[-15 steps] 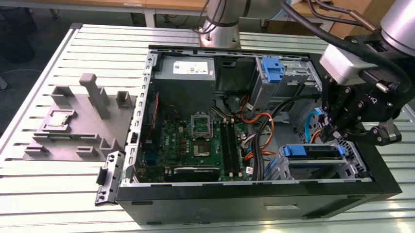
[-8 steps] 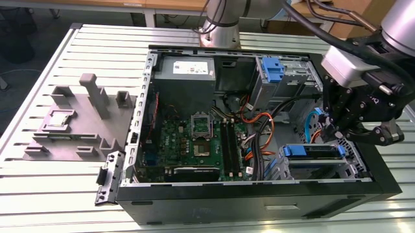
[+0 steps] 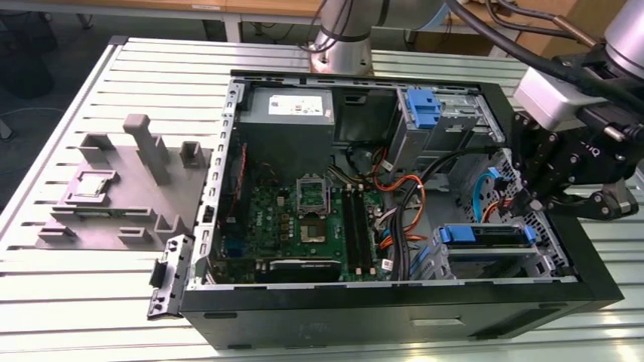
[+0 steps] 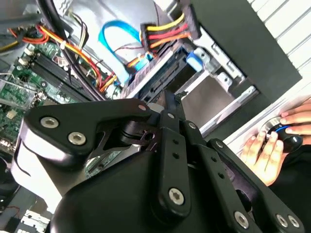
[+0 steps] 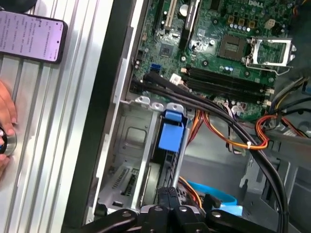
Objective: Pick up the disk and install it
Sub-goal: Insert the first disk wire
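Observation:
The disk [image 3: 491, 250] stands on edge in the drive cage at the near corner of the open computer case [image 3: 403, 302], on the exterior view's right, with its blue rail [image 3: 481, 234] facing up. In the first wrist view the disk's blue tab [image 5: 172, 136] sits in the metal cage. My gripper [image 3: 532, 202] hangs just above and behind the disk, over the case's right wall. Its fingers [image 5: 170, 194] are shut with nothing between them. In the second wrist view the gripper [image 4: 167, 104] points at the cage, and its black linkage hides much of the bay.
A bare blue bracket [image 3: 423, 109] sits in the far bay, beside the power supply [image 3: 292, 105]. Orange and black cables [image 3: 403, 204] run by the motherboard's edge, and a blue one by the case's right wall. A grey fixture block [image 3: 121, 188] stands left of the case. A person's hand [image 4: 272, 145] and a phone [image 5: 31, 36] rest on the table.

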Available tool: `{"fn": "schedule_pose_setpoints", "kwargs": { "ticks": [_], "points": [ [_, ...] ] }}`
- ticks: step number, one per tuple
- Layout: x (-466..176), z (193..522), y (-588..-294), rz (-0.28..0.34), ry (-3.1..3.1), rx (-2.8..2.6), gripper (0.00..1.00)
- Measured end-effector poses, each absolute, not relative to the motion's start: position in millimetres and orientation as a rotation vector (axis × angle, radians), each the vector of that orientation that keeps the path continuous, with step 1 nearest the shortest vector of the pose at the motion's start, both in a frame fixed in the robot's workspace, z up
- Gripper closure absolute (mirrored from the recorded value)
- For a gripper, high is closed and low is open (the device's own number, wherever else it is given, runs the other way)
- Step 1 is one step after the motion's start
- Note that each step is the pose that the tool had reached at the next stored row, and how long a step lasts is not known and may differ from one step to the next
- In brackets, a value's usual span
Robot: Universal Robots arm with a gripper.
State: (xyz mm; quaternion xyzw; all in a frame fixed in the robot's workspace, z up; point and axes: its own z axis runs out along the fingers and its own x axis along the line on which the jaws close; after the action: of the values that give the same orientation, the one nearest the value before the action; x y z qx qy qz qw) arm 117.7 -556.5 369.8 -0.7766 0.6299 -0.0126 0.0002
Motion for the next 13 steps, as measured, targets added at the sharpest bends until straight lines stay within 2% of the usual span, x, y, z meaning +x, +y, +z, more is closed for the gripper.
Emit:
{"fn": "schedule_pose_setpoints", "kwargs": {
  "ticks": [13],
  "points": [
    [127,370,-544,-0.059,1.906,-2.487,0.9]
  ]
}}
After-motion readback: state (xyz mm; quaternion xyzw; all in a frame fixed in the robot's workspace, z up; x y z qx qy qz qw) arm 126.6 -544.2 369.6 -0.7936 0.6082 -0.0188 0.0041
